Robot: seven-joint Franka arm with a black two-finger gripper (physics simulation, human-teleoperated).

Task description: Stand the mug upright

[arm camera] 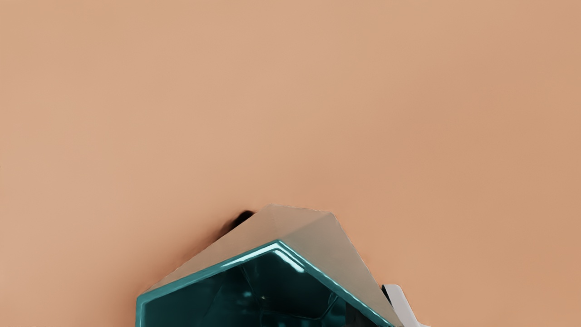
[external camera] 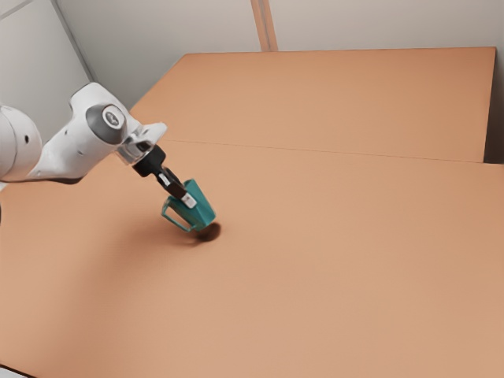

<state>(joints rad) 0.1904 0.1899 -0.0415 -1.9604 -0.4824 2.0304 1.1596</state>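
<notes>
From where I'm standing, the white jointed arm (external camera: 94,130) comes in at the left of the exterior view and slants down to the right, over a broad, flat orange-tan table (external camera: 331,236). Its black two-finger claw (external camera: 187,198) is closed on a shiny teal mug with flat, angular sides (external camera: 202,208), pinching it by the wall.

The mug is left of centre in that view, and it's leaning, not upright: its open end tips toward the upper left, its base toward the lower right. The teal loop handle (external camera: 176,224) is on its lower-left side, and a dark shadow (external camera: 209,233) lies on the table just by the base.

In the wrist view you look into the mug's dark, glossy inside, past an angular teal rim (arm camera: 209,271). A pale finger (arm camera: 401,304) is against the outside, with something dark just inside the rim beside it.
</notes>
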